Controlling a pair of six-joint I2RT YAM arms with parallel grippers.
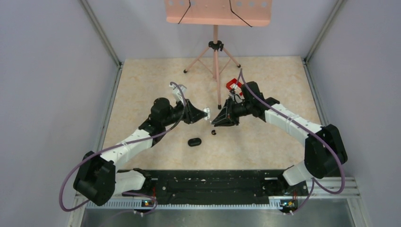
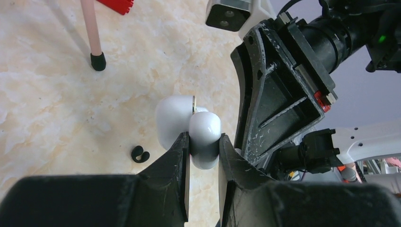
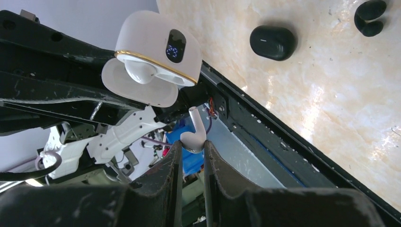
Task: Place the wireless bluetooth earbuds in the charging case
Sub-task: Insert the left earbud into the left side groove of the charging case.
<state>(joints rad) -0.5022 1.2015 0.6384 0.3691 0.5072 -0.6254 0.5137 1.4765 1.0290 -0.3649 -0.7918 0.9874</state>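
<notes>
The charging case in play is white, with a gold rim and a small display (image 3: pixel 151 52). It is open, and my left gripper (image 2: pixel 204 142) is shut on it (image 2: pixel 204 135), holding it above the table (image 1: pixel 206 111). A white rounded shape sits inside it. My right gripper (image 3: pixel 193 146) is shut on a white stemmed earbud (image 3: pixel 195 135), stem pointing toward the open case and a short gap away. In the top view the right gripper (image 1: pixel 213 121) is close to the left one. A glossy black oval case (image 1: pixel 194 142) and a tiny black bud (image 1: pixel 213 132) lie on the table.
The black oval case (image 3: pixel 273 42) and black bud (image 3: pixel 370 16) also show in the right wrist view, and the bud (image 2: pixel 140 154) in the left wrist view. A pink stand's legs (image 1: pixel 216 61) and a red frame (image 1: pixel 232 85) are behind the grippers. A black rail (image 1: pixel 213 184) runs along the near edge.
</notes>
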